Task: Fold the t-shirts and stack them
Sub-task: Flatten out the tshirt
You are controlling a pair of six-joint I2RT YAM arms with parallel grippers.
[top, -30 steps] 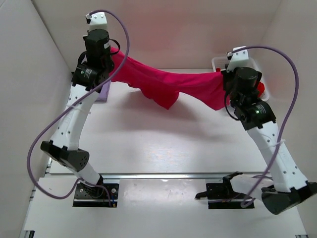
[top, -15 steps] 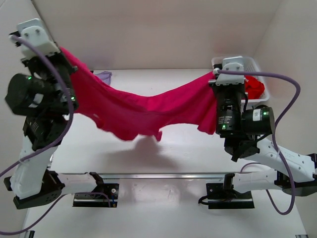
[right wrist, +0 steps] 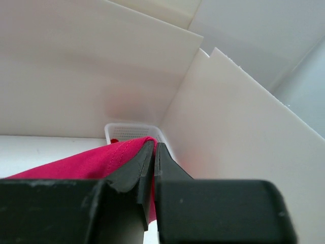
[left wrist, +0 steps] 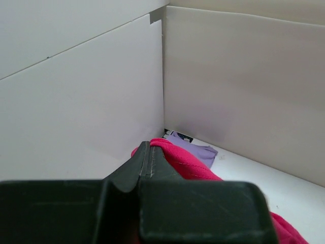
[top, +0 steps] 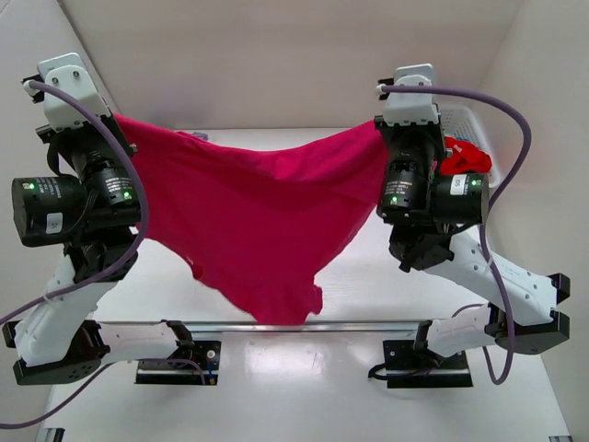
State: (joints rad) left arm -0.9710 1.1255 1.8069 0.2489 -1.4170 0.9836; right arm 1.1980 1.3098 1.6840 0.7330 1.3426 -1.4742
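A white basket [top: 467,122] is set in the far right corner of the counter [top: 363,281]. A metal rail [top: 368,324] is fixed along the near edge.

A flat white table [top: 294,396] fills the floor of a small booth closed in by plain matte white panels: a back wall [top: 276,64], a left wall [top: 18,28] and a right wall [top: 552,92], all meeting at straight seams. The left wrist view shows a faint line across one panel and a small notch at the top of the corner. A silver metal rail [top: 359,324] runs across the table near its front edge. A white plastic lattice basket [right wrist: 132,133] stands in the far right corner. The light is soft and even, with pale grey shadows.
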